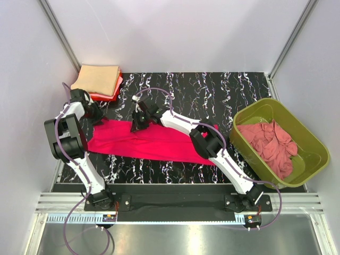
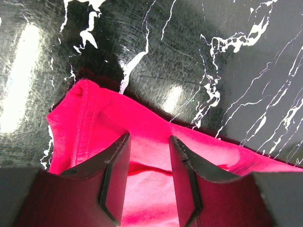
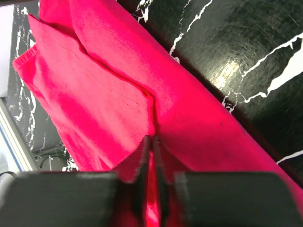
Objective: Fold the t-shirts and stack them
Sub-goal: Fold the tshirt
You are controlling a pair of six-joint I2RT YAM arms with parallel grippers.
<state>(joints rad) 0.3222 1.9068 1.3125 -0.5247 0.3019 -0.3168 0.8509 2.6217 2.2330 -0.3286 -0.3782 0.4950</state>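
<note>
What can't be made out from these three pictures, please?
- Top view: the stack of folded shirts. The tan top one hides how many lie beneath.
- Top view: in the tub, the crumpled dusty-rose heap could be one shirt or several.
- Right wrist view: the right tool is blurred, so how much of the crimson t-shirt it pinches is unclear.

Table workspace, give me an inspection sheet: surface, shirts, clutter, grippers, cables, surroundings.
Surface: black marbled table, glossy.
Job's things: crimson shirt spread lengthwise at centre; folded stack in the far left corner; dusty rose shirt crumpled in the olive-green tub at right.
Clutter: nothing seen beyond that tub.
Grippers: left gripper open over the crimson shirt's left end; right gripper pinching a fold of it.
Cables: purple cables loop along both arms.
Surroundings: white walls, metal frame.
</note>
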